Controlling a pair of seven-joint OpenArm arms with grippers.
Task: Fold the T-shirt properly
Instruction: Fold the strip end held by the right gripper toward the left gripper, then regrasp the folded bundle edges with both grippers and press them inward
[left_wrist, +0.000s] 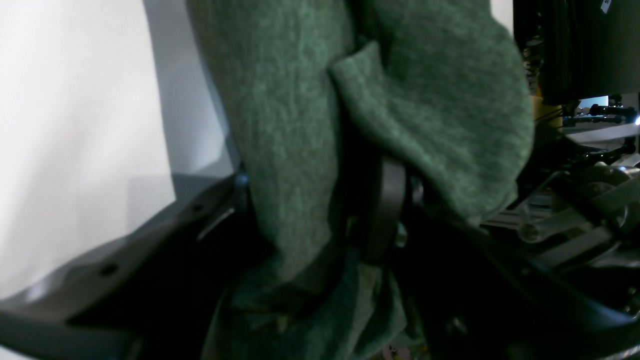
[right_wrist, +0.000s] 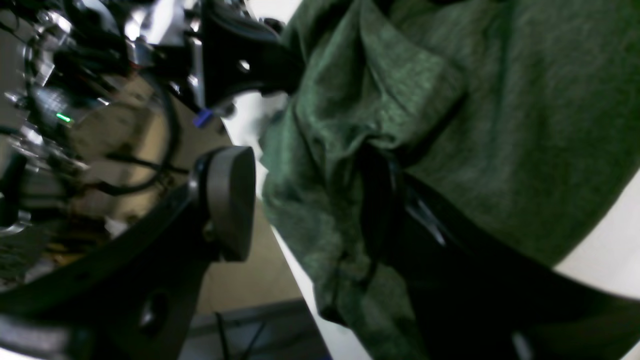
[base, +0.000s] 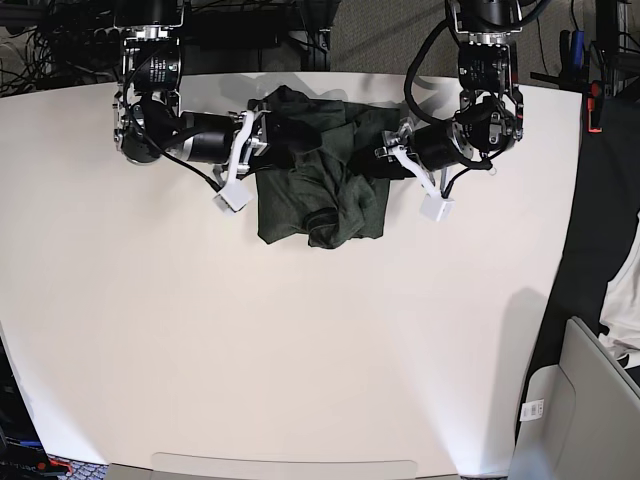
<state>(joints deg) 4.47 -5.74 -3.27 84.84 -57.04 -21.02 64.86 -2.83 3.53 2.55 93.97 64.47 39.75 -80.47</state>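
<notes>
The T-shirt (base: 318, 180) lies bunched up near the far edge of the white table (base: 300, 350) — between the two arms. The left gripper (left_wrist: 320, 220) pinches a fold of it. The right gripper (right_wrist: 305, 200) has its fingers spread apart — cloth hangs over one finger.

I think this is a robot lab: I see a big white table (base: 300, 350), tangled black cables (base: 60, 40) at the far edge, and grey carpet.
</notes>
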